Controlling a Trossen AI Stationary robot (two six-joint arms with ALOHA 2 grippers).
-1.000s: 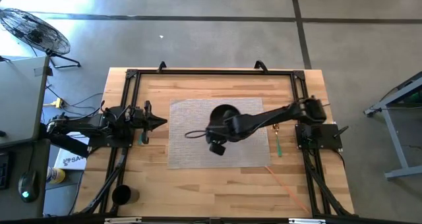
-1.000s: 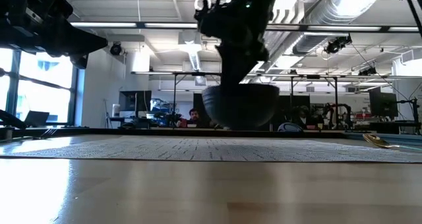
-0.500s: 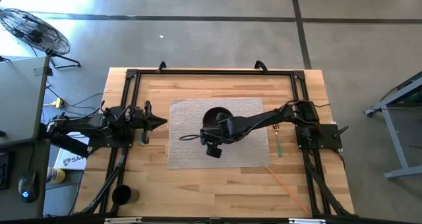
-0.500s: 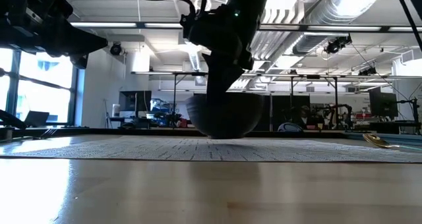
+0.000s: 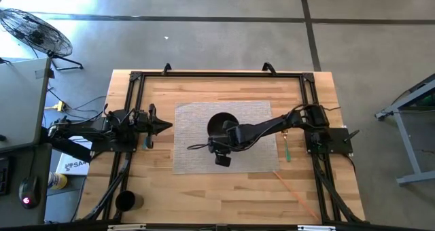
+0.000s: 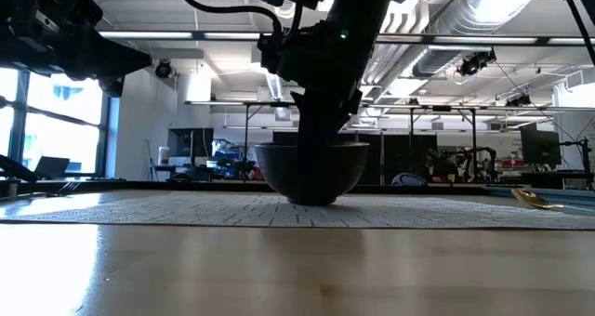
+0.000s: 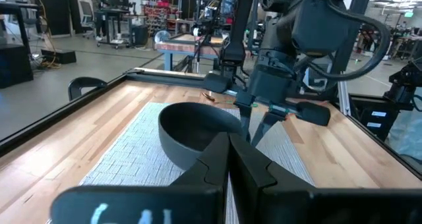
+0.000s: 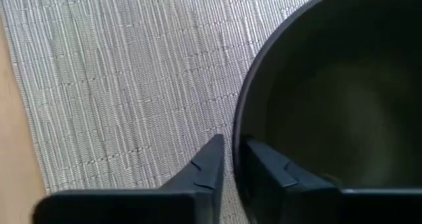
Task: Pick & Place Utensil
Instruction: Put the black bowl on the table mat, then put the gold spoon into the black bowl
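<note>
A dark bowl [image 5: 221,125] stands upright on the grey woven placemat [image 5: 194,156] at the table's middle; its base [image 6: 312,201] rests on the mat. My right gripper [image 5: 222,143] is at the bowl's near rim, opening around it, and shows in the left wrist view [image 7: 254,122] too. Utensils lie near the table's right edge: a gold one [image 6: 533,198] with a green handle and an orange one [image 5: 291,187]. My left gripper [image 5: 167,126] waits shut over the table's left side, off the mat. My right gripper is letting go of the bowl's rim [image 8: 238,140] on the near side. One finger [image 8: 267,168] is inside the bowl and the other finger [image 8: 206,165] is outside it. The fingers come from above, pointing down. The bowl sits upright with its base on the placemat.
A black cup [image 5: 126,202] stands at the table's near left corner. A black metal frame [image 5: 217,75] runs around the table. Bare wood [image 5: 224,190] lies between the mat and the near edge. A fan [image 5: 34,30] stands on the floor beyond the table.
My right gripper has come down and moved a little toward the table's left and near edges, carrying the bowl. The bowl hung clear of the mat and tilted before; now it stands level with its base on the placemat.
</note>
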